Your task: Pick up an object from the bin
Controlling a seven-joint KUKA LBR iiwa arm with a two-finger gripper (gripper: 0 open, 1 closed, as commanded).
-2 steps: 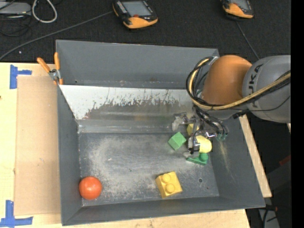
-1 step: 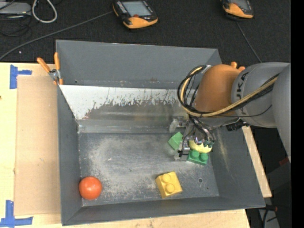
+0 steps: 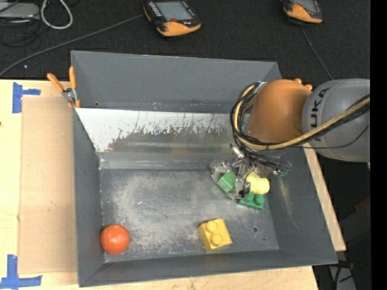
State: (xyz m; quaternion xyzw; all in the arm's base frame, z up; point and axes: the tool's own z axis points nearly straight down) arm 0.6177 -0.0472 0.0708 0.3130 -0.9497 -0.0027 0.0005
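I see the gripper (image 3: 244, 179) down at the right of the bin (image 3: 151, 83), over a small cluster of green blocks (image 3: 227, 181) and a pale yellow piece (image 3: 260, 185). I cannot tell whether it is open or gripping anything. A yellow brick (image 3: 214, 234) lies at lower centre and an orange ball (image 3: 115, 238) at lower left.

Robotics lab, KUKA-branded arm (image 3: 338, 119) reaching into a grey metal bin (image 3: 175, 62), handheld control pendants (image 3: 172, 17) and loose cables (image 3: 57, 8) on dark carpet (image 3: 242, 38) behind, toy bricks (image 3: 215, 234) as bin contents
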